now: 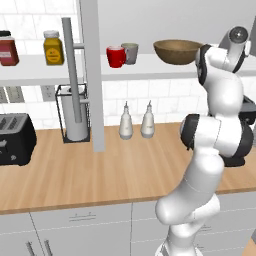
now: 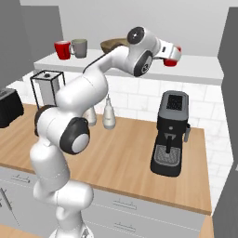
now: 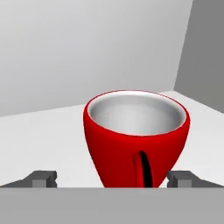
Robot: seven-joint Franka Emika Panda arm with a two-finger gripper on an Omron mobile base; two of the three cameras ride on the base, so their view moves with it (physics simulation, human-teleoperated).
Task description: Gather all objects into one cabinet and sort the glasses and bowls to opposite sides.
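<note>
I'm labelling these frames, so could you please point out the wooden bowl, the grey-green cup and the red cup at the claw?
wooden bowl [image 1: 177, 52], left base view, outer wall.
grey-green cup [image 1: 132, 53], left base view, side.
red cup [image 3: 131, 151], hand view, front wall.

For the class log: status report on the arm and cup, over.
Gripper open, fingers either side of red cup. Cup upright on shelf, not gripped. Nothing in the way.

Left base view: from behind the arm, facing the far wall, shelf [image 1: 150, 67] and wooden counter [image 1: 100, 170]. Right base view: same shelf [image 2: 200, 69] and counter [image 2: 125, 158], seen from the right. Hand view: very near a red cup [image 3: 136, 135] on the shelf.
</note>
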